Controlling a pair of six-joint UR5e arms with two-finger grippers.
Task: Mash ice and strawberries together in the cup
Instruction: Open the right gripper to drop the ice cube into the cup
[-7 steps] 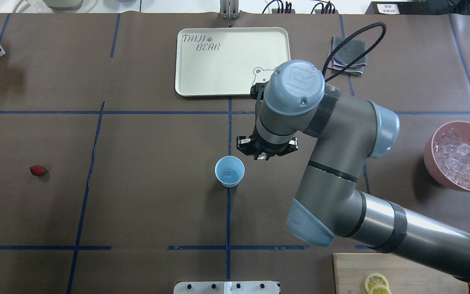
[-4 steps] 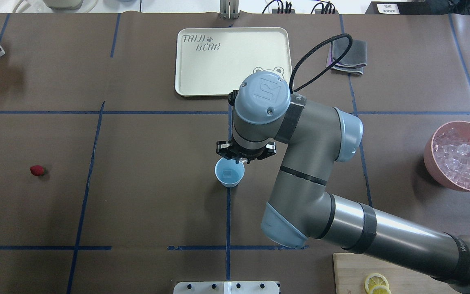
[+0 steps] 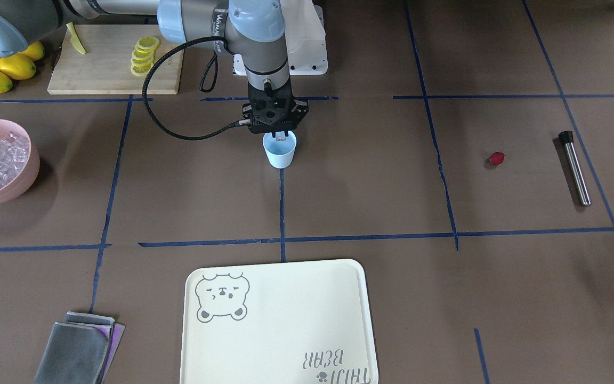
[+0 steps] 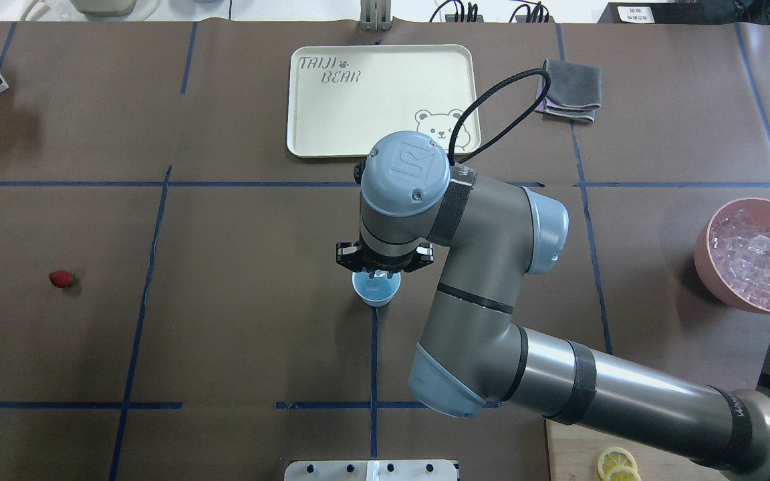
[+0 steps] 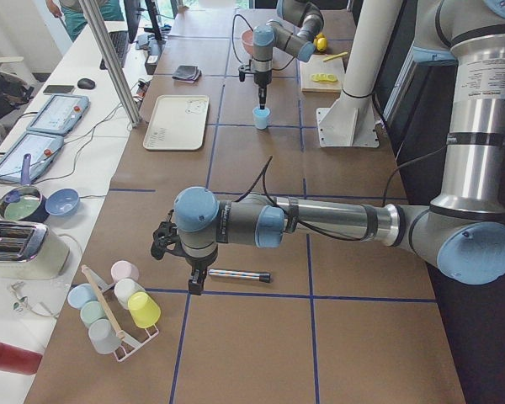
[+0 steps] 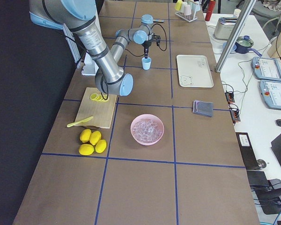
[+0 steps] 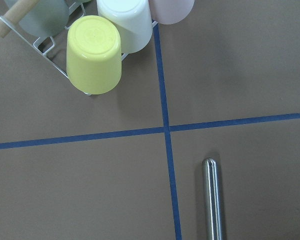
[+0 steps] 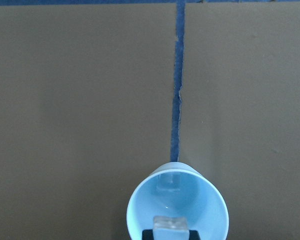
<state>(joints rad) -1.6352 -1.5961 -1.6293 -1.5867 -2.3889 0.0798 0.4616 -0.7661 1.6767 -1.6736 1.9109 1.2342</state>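
Note:
The pale-blue cup [image 4: 376,292] stands mid-table on a blue tape line and also shows in the front view [image 3: 280,153]. My right gripper [image 4: 381,274] hangs straight over it, shut on a clear ice cube [image 3: 280,136]. In the right wrist view that held cube [image 8: 171,223] sits between the fingers above the cup [image 8: 140,210], and another ice cube [image 8: 169,182] lies inside the cup. The strawberry [image 4: 61,278] lies far to the left on the table. My left gripper [image 5: 191,273] shows only in the left side view, above a steel rod; I cannot tell whether it is open or shut.
A pink bowl [image 4: 701,257] of ice cubes [image 4: 752,250] stands at the right edge. A cream tray [image 4: 331,133] and grey cloths [image 4: 572,83] lie beyond the cup. A steel rod [image 3: 575,168] lies past the strawberry, near a rack of cups [image 7: 94,55]. A board with lemon slices [image 3: 142,53] stands near the robot's base.
My right arm has swung left, carrying the ice cube from beside the cup to straight above it. The cup and strawberry have not moved.

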